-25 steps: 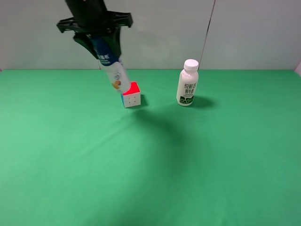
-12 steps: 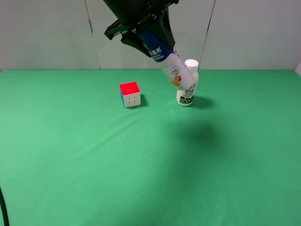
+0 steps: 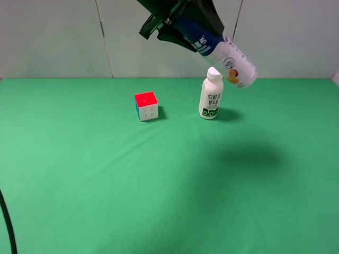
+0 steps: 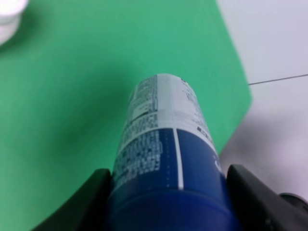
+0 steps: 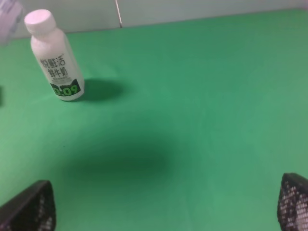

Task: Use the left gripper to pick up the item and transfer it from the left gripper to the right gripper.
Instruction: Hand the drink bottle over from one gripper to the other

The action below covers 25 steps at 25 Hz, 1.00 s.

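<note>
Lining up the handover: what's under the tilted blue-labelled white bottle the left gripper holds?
Green cloth with its shadow; the white-capped bottle stands beside that. The tilted bottle covers some cloth in the left wrist view.

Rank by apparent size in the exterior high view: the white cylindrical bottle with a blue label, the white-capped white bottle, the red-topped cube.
1. the blue-labelled white cylindrical bottle, held up nearer the camera, so its lead is unsure
2. the white-capped white bottle
3. the red-topped cube, clearly smallest
</note>
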Each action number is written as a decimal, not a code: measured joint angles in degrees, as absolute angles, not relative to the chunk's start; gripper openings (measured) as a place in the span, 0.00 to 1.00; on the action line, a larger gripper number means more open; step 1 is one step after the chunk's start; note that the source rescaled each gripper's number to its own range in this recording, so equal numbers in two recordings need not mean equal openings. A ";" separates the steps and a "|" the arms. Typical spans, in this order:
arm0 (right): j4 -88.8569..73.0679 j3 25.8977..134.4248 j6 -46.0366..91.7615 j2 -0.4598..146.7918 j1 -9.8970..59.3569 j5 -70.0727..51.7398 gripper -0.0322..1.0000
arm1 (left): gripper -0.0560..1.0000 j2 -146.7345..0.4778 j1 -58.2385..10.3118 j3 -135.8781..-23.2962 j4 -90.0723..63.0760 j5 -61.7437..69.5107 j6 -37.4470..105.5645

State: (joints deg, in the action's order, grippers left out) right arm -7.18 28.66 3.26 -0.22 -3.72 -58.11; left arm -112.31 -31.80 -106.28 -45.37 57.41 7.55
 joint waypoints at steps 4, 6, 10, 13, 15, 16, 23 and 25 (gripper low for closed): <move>-8.56 28.66 3.26 -0.22 -3.72 -58.08 1.00 | 0.05 -112.31 -31.80 -106.28 -46.57 57.42 9.26; -9.23 28.66 3.26 -0.22 -3.72 -58.04 1.00 | 0.05 -112.31 -31.80 -106.21 -46.72 57.55 9.72; -10.04 28.66 3.26 -0.22 -3.72 -58.04 1.00 | 0.05 -112.31 -30.40 -103.38 -51.44 58.18 13.11; -11.52 28.66 4.63 -0.22 -3.72 -57.84 1.00 | 0.05 -112.31 -28.55 -100.07 -57.38 58.50 17.67; -13.21 28.66 6.49 0.15 -3.72 -57.84 1.00 | 0.05 -112.31 -27.50 -98.45 -60.62 58.68 20.49; -13.96 28.66 7.38 0.91 -3.72 -57.70 1.00 | 0.05 -112.31 -27.11 -97.77 -61.65 58.75 21.75; -22.34 29.09 16.92 11.65 -2.85 -51.22 1.00 | 0.05 -112.31 -26.50 -96.91 -63.33 59.70 24.53; -24.98 29.09 19.97 14.23 -1.61 -48.28 1.00 | 0.05 -112.31 -26.50 -96.91 -63.45 59.70 24.68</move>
